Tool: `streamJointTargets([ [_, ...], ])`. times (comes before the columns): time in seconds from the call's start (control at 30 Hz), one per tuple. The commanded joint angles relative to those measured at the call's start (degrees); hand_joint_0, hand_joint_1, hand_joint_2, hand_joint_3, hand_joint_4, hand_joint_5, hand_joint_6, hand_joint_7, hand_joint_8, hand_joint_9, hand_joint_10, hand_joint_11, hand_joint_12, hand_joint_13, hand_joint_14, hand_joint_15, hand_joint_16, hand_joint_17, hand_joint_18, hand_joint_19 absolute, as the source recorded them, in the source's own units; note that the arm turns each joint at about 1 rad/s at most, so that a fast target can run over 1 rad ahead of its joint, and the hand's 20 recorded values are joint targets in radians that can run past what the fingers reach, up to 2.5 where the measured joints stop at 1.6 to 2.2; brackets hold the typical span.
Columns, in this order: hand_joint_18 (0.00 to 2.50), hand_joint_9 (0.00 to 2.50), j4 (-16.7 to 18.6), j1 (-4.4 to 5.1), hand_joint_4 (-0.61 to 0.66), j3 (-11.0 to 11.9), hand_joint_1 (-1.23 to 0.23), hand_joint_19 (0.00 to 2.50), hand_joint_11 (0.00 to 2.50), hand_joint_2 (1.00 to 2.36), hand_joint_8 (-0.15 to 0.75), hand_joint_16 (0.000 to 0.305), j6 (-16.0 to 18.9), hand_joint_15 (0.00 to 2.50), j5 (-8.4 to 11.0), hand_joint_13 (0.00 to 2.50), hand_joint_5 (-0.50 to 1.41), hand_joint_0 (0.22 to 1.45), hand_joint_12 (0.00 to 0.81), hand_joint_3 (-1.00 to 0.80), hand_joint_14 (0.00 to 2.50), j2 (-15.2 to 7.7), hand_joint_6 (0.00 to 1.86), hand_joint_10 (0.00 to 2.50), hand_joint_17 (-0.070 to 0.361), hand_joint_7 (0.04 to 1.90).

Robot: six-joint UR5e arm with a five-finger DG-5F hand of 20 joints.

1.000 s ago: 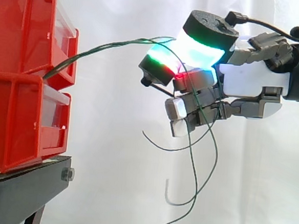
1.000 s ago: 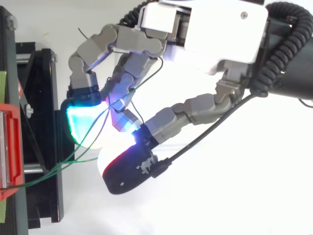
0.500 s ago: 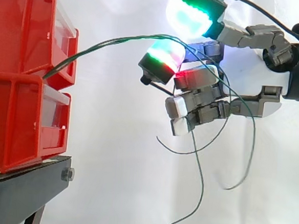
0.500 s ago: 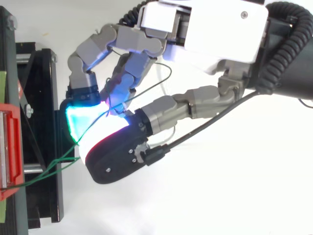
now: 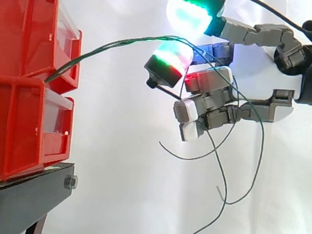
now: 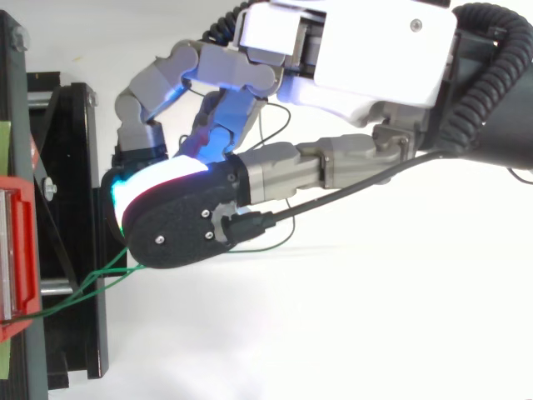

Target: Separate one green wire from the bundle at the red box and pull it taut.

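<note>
Green wires [image 5: 113, 43] leave from just under the upper red bin [image 5: 22, 38] and arc right to my hand [image 5: 260, 81]. The thumb pad [image 5: 190, 12] glows green and cyan and stands lifted well above the other fingertips [image 5: 169, 61]. The remaining fingers are curled, with the wires threaded among them and draped over them. Loose wire ends [image 5: 221, 175] hang in loops below the hand. From above, the thumb [image 6: 183, 221] lies across the fingers, and two wires [image 6: 92, 279] run from under it to the red box [image 6: 12, 242].
A second red bin [image 5: 16, 128] sits under the first, both on a black stand [image 5: 27, 193] whose frame [image 6: 79, 167] lies just left of the hand. A white curtain backs the scene.
The thumb has lifted off the fingertip it was pressed against and swung up over the fingers. The hanging wire loops have shifted and swung. The arm has stayed in place.
</note>
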Motion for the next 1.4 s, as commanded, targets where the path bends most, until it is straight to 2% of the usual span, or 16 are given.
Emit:
streamJointTargets([
  [0.0,0.73,1.27,0.1,0.0,0.09,0.0,-0.43,0.77,1.52,1.01,0.258,0.055,0.0,0.88,-0.01,0.97,-0.17,0.6,0.397,-0.32,0.03,0.0,0.9,0.01,0.123,1.07],
  [0.1,0.73,1.26,0.2,0.0,0.11,0.0,-0.49,0.77,1.52,1.01,0.258,0.055,0.0,0.89,-0.01,0.97,-0.17,0.59,0.399,-0.32,0.02,0.0,0.9,0.01,0.124,1.07],
  [0.17,0.74,1.26,0.3,0.0,0.11,0.0,-0.52,0.76,1.51,1.01,0.263,0.056,0.0,0.88,-0.01,0.98,-0.17,0.57,0.401,-0.4,0.03,0.0,0.91,0.01,0.126,1.06],
  [0.4,0.75,1.27,0.3,0.0,0.12,0.0,-0.56,0.75,1.51,1.0,0.267,0.057,0.0,0.87,-0.01,0.98,-0.17,0.55,0.407,-0.49,0.03,0.0,0.91,0.01,0.129,1.05],
  [0.73,0.76,1.26,0.4,-0.08,0.09,0.0,-0.69,0.76,1.52,1.02,0.266,0.055,0.0,0.87,-0.01,0.98,-0.17,0.61,0.391,-0.2,0.03,0.0,0.92,0.01,0.123,1.12],
  [0.87,0.76,1.24,0.6,0.0,0.06,0.0,-0.73,0.76,1.53,1.02,0.254,0.055,0.0,0.87,-0.01,0.97,-0.18,0.63,0.388,-0.19,0.03,-0.1,0.93,0.01,0.124,1.09],
  [1.07,0.75,1.17,0.6,0.0,0.03,0.0,-0.87,0.72,1.51,1.01,0.254,0.053,-0.4,0.84,-0.01,0.94,-0.19,0.7,0.381,-0.33,0.02,0.0,0.94,0.01,0.12,1.01],
  [1.17,0.75,1.14,0.6,0.0,0.04,0.0,-0.91,0.68,1.48,1.0,0.246,0.053,-0.5,0.83,-0.01,0.92,-0.19,0.74,0.375,-0.5,0.03,0.0,0.94,0.01,0.118,0.99],
  [1.37,0.75,1.14,0.6,0.0,0.05,0.0,-0.93,0.7,1.46,1.0,0.219,0.052,-0.5,0.84,-0.01,0.92,-0.18,0.65,0.37,-0.5,0.03,0.0,0.94,0.01,0.117,0.98],
])
